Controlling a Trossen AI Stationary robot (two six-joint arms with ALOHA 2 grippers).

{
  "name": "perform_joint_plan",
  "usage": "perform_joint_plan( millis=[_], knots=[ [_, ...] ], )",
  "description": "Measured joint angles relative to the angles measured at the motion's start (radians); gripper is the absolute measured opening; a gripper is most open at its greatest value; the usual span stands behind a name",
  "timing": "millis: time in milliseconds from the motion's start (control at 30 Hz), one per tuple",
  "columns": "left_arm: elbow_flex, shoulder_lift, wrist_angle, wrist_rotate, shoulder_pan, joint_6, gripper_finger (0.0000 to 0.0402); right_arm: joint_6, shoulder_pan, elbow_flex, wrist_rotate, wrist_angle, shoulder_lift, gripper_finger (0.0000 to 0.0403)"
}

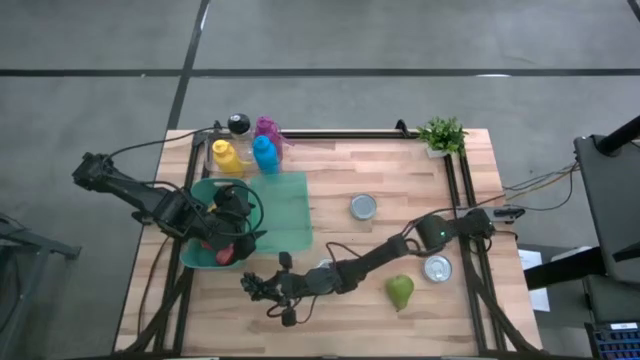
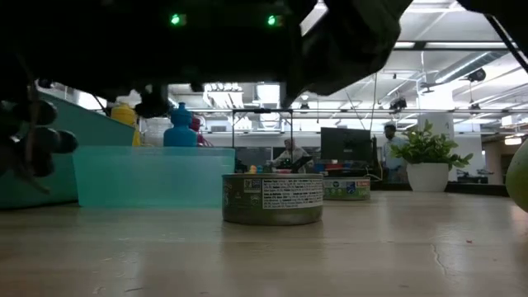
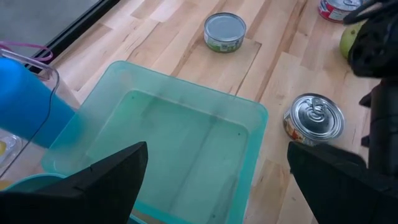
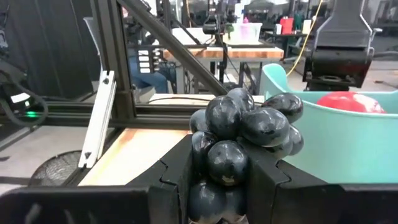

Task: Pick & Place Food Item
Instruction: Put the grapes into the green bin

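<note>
A bunch of dark grapes (image 4: 242, 134) sits between the fingers of my right gripper (image 4: 227, 171), which is shut on it near the table's front left (image 1: 272, 288). In the low view the bunch (image 2: 33, 140) shows at the left, above the tabletop. Just beyond it stands a round teal bowl (image 4: 323, 146) with a red food item (image 4: 345, 102) inside. A green pear (image 1: 400, 292) lies on the wood by the near edge. My left gripper (image 1: 238, 225) hangs open over the bowl and a clear teal box (image 3: 180, 143), holding nothing. My right gripper pinches the lower part of the grape bunch (image 4: 224, 163) between its two fingers. The fingers lie level and point toward the table's left edge. Most of the grapes bulge up above the fingers. In the low view the bunch appears clear of the tabletop.
Three tin cans stand on the wood: one mid-table (image 1: 363, 207), one under my right arm (image 3: 314, 121) and one at the right (image 1: 437, 268). Yellow, blue and purple bottles (image 1: 252, 152) crowd the far left. A potted plant (image 1: 442, 135) sits at the far right.
</note>
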Motion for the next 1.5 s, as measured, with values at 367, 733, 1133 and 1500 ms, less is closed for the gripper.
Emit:
perform_joint_plan(
  millis=[367, 733, 1133, 1500],
  knots=[
    [0.0, 0.0, -0.001, 0.0, 0.001, 0.0, 0.0393, 0.027, -0.007, 0.18, -0.003, -0.292, 0.068, 0.0097],
    [0.0, 0.0, 0.0, 0.0, 0.0, 0.0, 0.0393, 0.137, -0.014, 0.315, 0.0, -0.477, 0.117, 0.0138],
    [0.0, 0.0, -0.001, 0.0, 0.0, -0.001, 0.0393, 0.133, -0.013, 0.319, -0.014, -0.485, 0.117, 0.025],
    [0.0, 0.0, -0.001, 0.0, 0.0, -0.001, 0.0393, 0.133, -0.012, 0.32, -0.021, -0.482, 0.109, 0.0317]
  ],
)
